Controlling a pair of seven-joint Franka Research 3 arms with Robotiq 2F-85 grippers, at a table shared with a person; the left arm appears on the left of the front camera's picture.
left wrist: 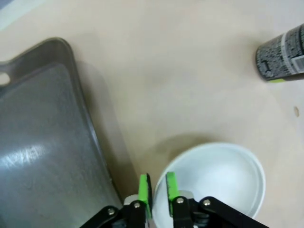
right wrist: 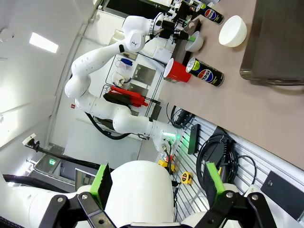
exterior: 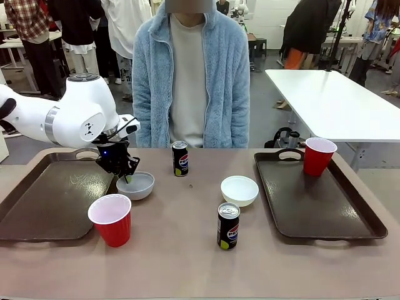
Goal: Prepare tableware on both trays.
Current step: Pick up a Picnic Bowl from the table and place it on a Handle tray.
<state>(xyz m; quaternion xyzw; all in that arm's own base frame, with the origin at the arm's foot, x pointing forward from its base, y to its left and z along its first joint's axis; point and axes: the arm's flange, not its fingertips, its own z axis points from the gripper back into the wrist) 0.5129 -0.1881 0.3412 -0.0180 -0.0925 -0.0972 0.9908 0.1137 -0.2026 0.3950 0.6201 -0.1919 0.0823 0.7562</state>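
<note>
A: While the left pincer (left wrist: pixel 157 194) grips the bowl (left wrist: pixel 223 180) by its rim, on the worktop (exterior: pixel 187 262) just beside the left tray (exterior: pixel 44 200), what might fail?
B: The thin rim hold may let the bowl tilt, slip, or clip the tray's raised edge. The right pincer (right wrist: pixel 156 175) stands open, empty.

Glossy brown plastic tray (exterior: pixel 44 200), matt smooth tabletop (exterior: pixel 181 262), shiny red plastic cup (exterior: pixel 115 231), smooth white bowl (exterior: pixel 140 186)

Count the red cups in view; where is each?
2. One red cup stands on the table beside the left tray; the other red cup stands on the right tray.
</note>
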